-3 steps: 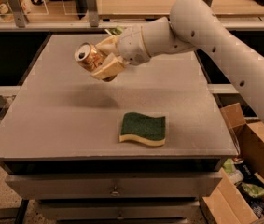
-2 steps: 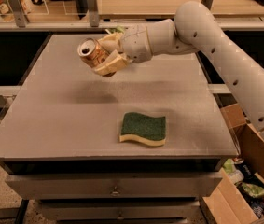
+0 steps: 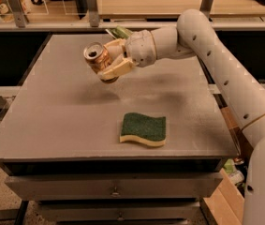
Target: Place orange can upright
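The orange can [image 3: 97, 58] is held in the air above the far middle of the grey table [image 3: 52, 121]. It is tilted, with its silver pull-tab top facing left and toward the camera. My gripper [image 3: 109, 62] is shut on the can, with cream fingers [image 3: 115, 70] clamped on its body from the right. The white arm [image 3: 216, 55] reaches in from the right side. A faint shadow lies on the table under the can.
A green-and-yellow sponge [image 3: 143, 129] lies flat near the table's front right. A bit of a green snack bag [image 3: 120, 32] shows behind the gripper at the far edge. Cardboard boxes [image 3: 225, 191] stand on the floor at the right. A railing runs behind the table.
The gripper with the can has moved a little to the right, and the can's top has turned more toward the camera. The sponge has not moved.
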Controlling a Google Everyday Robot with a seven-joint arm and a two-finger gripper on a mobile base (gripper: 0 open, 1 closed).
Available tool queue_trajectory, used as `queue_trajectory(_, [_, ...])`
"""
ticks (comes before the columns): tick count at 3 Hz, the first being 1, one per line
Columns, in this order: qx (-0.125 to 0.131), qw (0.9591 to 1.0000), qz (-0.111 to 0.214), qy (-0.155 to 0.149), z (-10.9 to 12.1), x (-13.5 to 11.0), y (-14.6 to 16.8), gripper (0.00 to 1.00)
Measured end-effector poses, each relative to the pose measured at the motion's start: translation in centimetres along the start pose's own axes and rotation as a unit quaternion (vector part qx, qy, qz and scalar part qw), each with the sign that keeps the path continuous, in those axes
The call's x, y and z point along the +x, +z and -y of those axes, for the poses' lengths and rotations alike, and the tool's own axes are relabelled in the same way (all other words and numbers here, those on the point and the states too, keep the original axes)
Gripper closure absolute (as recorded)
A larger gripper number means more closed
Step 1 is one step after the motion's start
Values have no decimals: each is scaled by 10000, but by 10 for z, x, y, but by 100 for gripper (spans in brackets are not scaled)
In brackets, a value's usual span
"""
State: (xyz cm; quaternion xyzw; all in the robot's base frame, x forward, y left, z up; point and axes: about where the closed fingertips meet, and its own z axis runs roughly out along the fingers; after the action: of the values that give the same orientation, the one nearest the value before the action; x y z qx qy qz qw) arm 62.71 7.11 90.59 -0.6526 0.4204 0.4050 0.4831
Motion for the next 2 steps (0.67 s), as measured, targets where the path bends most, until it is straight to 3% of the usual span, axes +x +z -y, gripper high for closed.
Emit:
queue_trajectory(1, [56,9995,38,314,-16,2,-6,100])
queue_trajectory(2, [210,9976,72,658,-37,16,-5,82])
